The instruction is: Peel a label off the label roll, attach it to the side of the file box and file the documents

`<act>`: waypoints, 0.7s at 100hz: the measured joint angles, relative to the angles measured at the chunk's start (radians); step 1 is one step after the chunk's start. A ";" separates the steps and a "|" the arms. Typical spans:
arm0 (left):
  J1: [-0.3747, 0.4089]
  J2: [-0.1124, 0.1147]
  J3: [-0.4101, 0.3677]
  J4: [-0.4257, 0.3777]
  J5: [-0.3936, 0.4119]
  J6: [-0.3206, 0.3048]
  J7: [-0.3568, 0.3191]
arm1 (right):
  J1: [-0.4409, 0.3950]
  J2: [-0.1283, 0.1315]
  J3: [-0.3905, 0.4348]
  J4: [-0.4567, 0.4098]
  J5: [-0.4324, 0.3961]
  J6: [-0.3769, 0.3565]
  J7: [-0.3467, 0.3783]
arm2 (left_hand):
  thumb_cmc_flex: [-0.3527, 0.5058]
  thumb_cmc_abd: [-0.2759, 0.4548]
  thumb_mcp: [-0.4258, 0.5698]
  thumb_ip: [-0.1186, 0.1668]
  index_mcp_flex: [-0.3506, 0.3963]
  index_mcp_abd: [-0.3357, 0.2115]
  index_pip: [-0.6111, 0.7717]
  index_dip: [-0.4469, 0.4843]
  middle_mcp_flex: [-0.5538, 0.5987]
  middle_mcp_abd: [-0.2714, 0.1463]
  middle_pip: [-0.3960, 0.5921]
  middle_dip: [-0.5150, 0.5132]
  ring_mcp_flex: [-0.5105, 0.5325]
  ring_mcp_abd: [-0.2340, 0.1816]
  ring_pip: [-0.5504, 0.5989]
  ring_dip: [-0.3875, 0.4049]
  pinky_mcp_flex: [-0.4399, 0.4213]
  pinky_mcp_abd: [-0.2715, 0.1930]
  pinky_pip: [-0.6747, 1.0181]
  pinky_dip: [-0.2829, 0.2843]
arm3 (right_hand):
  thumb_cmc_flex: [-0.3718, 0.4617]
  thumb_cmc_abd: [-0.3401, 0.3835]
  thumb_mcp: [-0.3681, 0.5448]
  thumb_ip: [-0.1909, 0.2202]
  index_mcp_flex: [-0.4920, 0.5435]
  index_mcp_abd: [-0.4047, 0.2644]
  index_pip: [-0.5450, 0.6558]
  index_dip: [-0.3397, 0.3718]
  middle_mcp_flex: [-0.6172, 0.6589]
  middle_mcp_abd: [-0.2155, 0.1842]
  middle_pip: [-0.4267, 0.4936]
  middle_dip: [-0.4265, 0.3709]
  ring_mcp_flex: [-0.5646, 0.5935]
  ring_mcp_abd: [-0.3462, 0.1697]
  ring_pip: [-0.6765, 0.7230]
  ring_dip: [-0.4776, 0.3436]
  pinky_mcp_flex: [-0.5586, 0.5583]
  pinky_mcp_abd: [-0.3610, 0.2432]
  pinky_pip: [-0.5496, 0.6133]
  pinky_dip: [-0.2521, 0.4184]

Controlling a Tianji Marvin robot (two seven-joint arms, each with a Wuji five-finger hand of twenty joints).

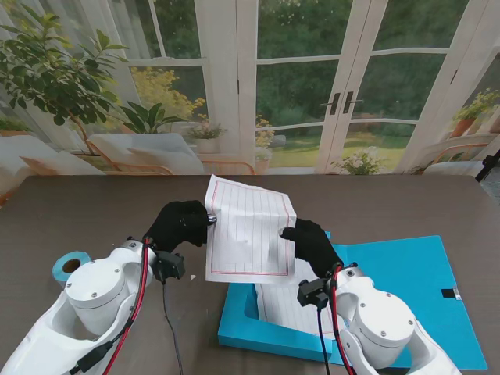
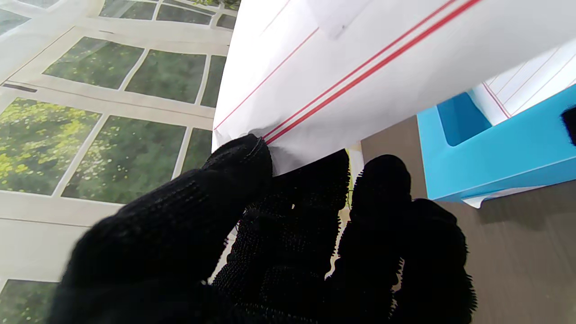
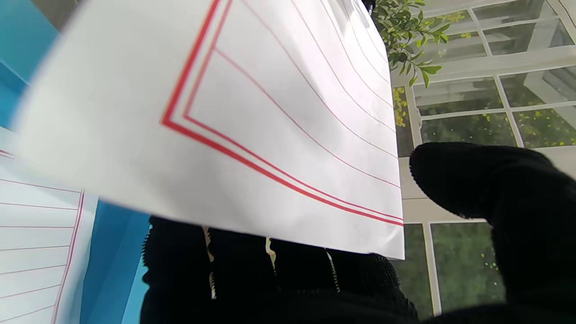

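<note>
The file box lies open on the desk. A document sheet hangs above its left edge; the label roll sits well left of it.

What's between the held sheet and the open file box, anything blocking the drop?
Nothing visible. The sheet, held by the left hand only, hangs over the file box, which already holds lined paper; lid lies open rightward.

The dark brown table carries the open blue file box and label roll.
</note>
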 measured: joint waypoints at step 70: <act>0.000 0.006 -0.002 -0.014 0.025 0.124 -0.012 | 0.003 -0.032 -0.020 0.013 -0.082 -0.041 -0.115 | 0.047 0.096 -0.125 0.006 -0.014 0.061 -0.253 -0.046 -0.270 0.135 -0.128 -0.283 -0.276 0.094 -0.256 -0.127 -0.280 0.002 -0.199 0.005 | 0.218 -0.145 0.080 0.450 0.284 -0.058 0.338 -0.136 0.436 -0.060 0.000 0.083 0.400 -0.038 0.193 0.060 0.017 0.013 0.265 -0.032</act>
